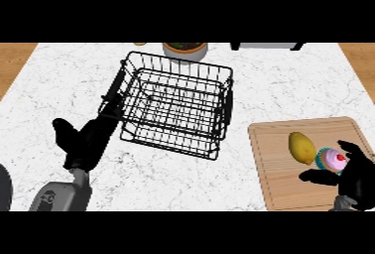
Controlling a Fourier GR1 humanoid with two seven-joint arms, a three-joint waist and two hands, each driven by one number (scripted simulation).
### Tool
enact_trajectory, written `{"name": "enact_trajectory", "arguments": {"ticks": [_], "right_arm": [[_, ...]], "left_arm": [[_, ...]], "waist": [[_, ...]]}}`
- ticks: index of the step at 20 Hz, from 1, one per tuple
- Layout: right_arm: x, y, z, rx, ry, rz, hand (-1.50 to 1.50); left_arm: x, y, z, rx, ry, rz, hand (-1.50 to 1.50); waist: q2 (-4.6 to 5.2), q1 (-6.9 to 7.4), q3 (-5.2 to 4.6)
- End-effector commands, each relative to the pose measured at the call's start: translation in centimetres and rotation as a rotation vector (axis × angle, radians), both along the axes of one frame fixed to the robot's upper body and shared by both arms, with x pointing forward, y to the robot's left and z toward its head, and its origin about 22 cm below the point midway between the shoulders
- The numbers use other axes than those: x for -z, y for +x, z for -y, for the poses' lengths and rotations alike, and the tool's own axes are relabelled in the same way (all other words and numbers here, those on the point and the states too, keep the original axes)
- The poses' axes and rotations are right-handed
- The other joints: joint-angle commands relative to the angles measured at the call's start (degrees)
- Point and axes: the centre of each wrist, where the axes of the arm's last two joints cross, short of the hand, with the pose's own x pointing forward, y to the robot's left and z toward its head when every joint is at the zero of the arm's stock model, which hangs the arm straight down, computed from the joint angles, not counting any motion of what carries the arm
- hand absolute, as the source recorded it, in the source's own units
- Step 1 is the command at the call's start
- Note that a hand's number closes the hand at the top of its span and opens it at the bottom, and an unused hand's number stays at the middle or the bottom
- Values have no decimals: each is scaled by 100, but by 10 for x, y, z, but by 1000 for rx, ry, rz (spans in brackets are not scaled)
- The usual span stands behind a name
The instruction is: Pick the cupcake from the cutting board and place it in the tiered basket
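Right hand (355,178) hovers over the cutting board's (282,173) right edge, fingers and thumb apart. This is judged the grasp step, and the next move calls for closing, lifting and a carry to the basket (176,106) standing up-left of the board. Left hand (82,144) rests open well left of the board, beside the basket. Just right of the lemon (301,147) on the board, the cupcake (335,159) sits between that spread thumb and fingers, contact unconfirmed.
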Motion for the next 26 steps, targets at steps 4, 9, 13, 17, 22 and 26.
{"name": "enact_trajectory", "arguments": {"ticks": [4,9,13,17,22,26], "right_arm": [[23,6,-5,-78,-79,-11,150],[17,15,-14,-68,-83,69,150],[29,-24,-97,-254,-45,-90,150],[36,-58,-139,-422,-1,-279,150],[-15,-95,-188,-440,62,-166,150],[-70,-125,-220,-407,162,-5,150]], "left_arm": [[7,-8,-15,2,14,-12,0],[-3,14,16,28,9,-21,0],[3,1,9,4,-5,-16,0],[-2,2,3,17,2,-4,0],[-1,1,2,-10,0,-19,0],[4,0,-11,-35,10,-26,0]], "waist": [[66,31,79],[70,-10,79],[47,-15,58],[56,54,43],[-9,-146,49],[-20,-225,44]]}}
